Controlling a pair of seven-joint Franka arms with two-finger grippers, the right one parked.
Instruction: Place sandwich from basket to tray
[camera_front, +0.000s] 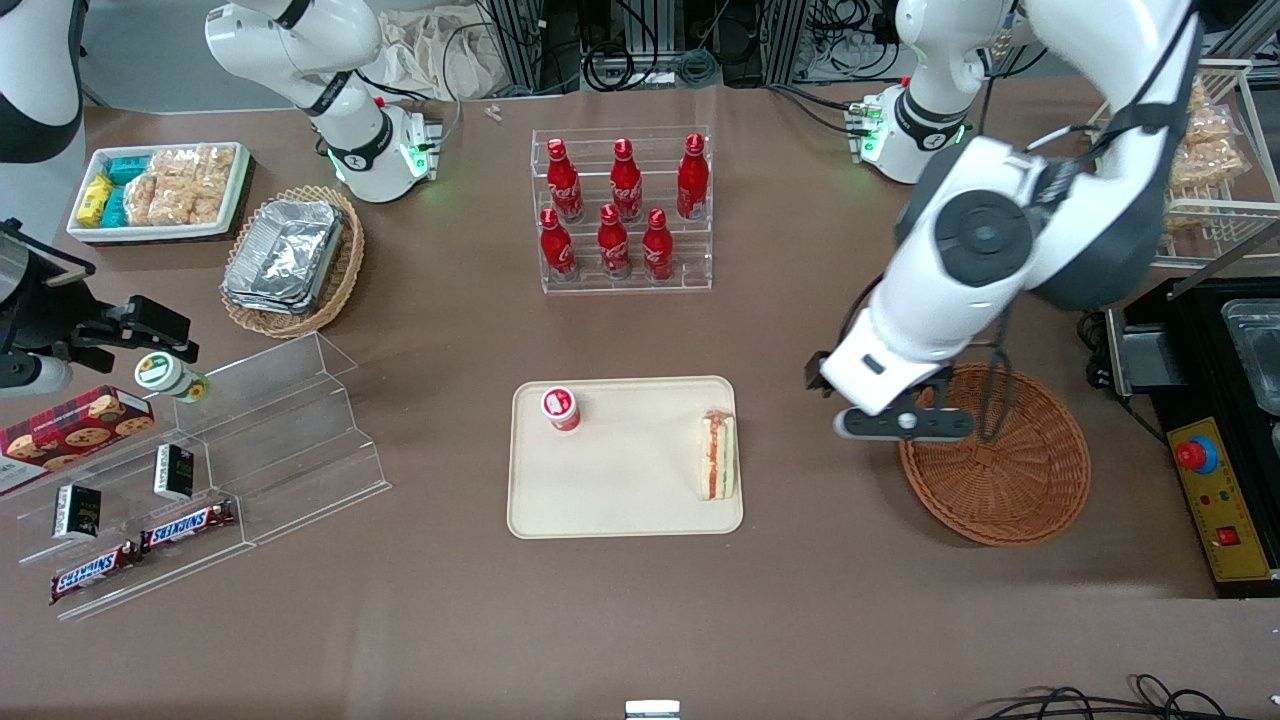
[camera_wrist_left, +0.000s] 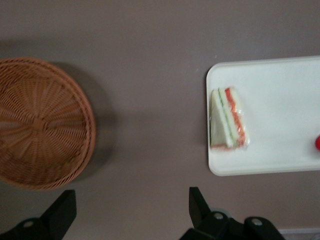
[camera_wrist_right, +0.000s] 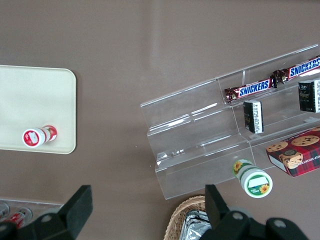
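Note:
The sandwich (camera_front: 717, 456), a pale wedge with red and green filling, lies on the cream tray (camera_front: 625, 505) near the tray's edge toward the working arm; it also shows in the left wrist view (camera_wrist_left: 228, 119) on the tray (camera_wrist_left: 280, 160). The reddish-brown wicker basket (camera_front: 1010, 480) is empty, also in the left wrist view (camera_wrist_left: 42, 122). My left gripper (camera_front: 905, 423) hangs open and empty above the bare table between tray and basket, at the basket's rim. In the left wrist view the gripper (camera_wrist_left: 131, 212) has wide-apart fingers with nothing between them.
A small red-and-white cup (camera_front: 561, 408) stands on the tray. A clear rack of red bottles (camera_front: 622, 210) stands farther back. A tan basket with foil trays (camera_front: 290, 258), a white snack bin (camera_front: 160, 190) and clear stepped shelves (camera_front: 200, 480) lie toward the parked arm's end. A black control box (camera_front: 1215, 500) sits beside the basket.

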